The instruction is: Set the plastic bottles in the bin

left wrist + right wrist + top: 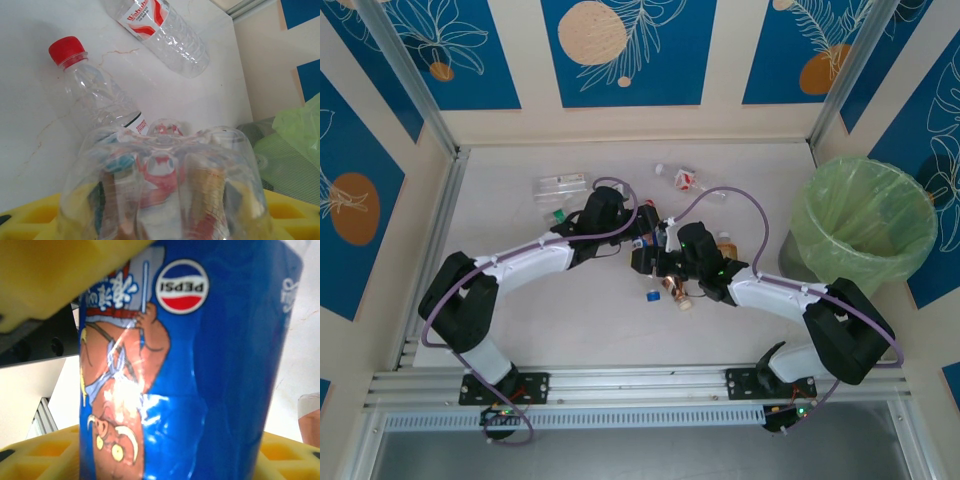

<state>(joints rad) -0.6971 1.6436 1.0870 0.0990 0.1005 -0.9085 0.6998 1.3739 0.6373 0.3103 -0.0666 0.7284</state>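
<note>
The right gripper [170, 457] is pinching a Pepsi bottle [200, 380] between its yellow pads [40, 455]. The blue label carries the round red-white-blue logo with "PEPSI" upside down, some Chinese characters and a cartoon figure with a tusked boar's face. The left gripper [162, 215] is pressed onto a clear-bottomed bottle [165, 170] whose petal-shaped base points away from the camera. Blue and red show through the plastic, and this is the same bottle. From above, the two grippers meet at mid-table. Beyond the left one a red-capped bottle [95, 95] lies on the white table [225, 95]. Further off lies a bottle with a red-and-white label [160, 27] — its lettering begins "Wah", the rest unreadable. The bin [865, 215], lined with a green bag [820, 215], stands at the table's right edge, well apart from both grippers.
</note>
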